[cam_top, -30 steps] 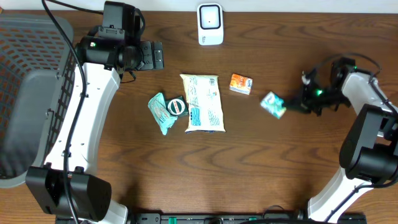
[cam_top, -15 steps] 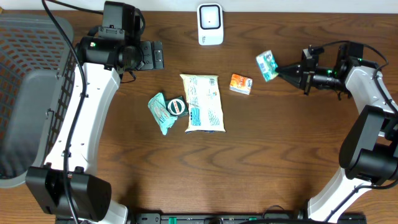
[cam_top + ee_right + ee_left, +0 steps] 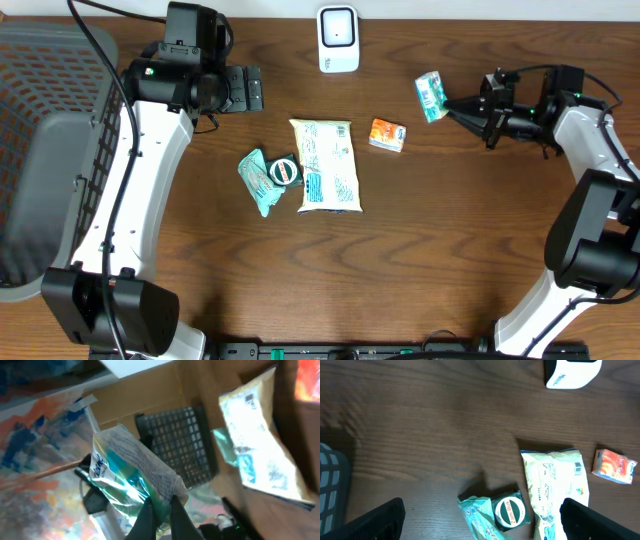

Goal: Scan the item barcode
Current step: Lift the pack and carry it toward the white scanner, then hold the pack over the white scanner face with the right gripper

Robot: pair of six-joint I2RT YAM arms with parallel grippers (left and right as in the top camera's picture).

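Packet held up near the scanner

From above, the right gripper [image 3: 455, 106] pinches the small green and white crinkly packet [image 3: 431, 97], near the white boxy scanner [image 3: 338, 39]. Left wrist: the left gripper [image 3: 481, 505] gapes wide, empty. Right wrist: the packet [image 3: 132, 472] is squeezed tight. Next, I think, show its barcode to the scanner.

The packet [image 3: 431, 97] is 1 small soft pouch, teal and white with printed lettering, its film crinkled. It is pinched at 1 end between the closed tips of the right end effector [image 3: 447, 104], tilted, off to the right of the scanner [image 3: 338, 39]. The scanner is 1 white rounded box with a grey panel, at the worktop's [image 3: 420, 250] far edge.
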